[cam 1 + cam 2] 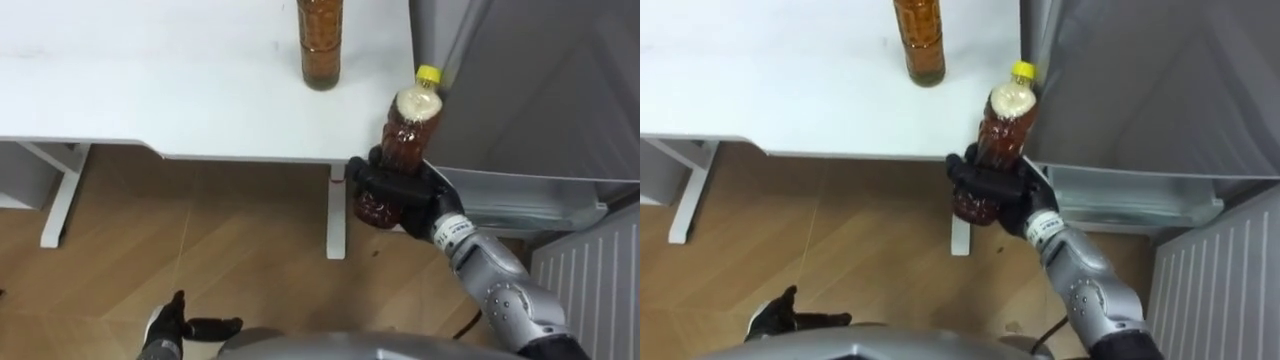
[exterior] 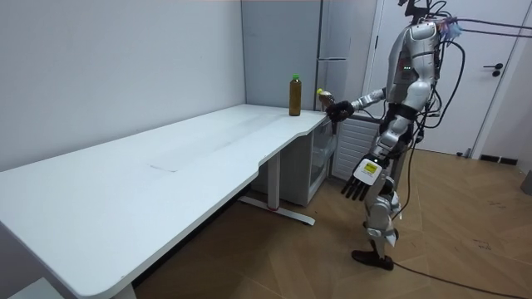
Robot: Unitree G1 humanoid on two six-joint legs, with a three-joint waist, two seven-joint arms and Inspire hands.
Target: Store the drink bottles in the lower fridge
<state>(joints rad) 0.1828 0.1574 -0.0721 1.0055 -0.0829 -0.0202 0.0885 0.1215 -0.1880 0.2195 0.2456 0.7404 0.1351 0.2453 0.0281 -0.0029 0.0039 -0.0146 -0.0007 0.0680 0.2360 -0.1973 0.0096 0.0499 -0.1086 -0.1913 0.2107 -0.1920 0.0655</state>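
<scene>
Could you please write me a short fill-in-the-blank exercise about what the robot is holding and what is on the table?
The brown plastic drink bottle gripped in the right hand has a ____ cap. The second brown bottle stands upright on the table, whose top is ____. The left hand hangs low and holds ____.
Missing words: yellow; white; nothing.

Table-corner clearance
Bottle (image 1: pixel 408 130) in right hand (image 1: pixel 395 190) fills the gap between table (image 1: pixel 150 100) corner and fridge (image 1: pixel 530 90); floor (image 1: pixel 200 250) below lies open.
</scene>
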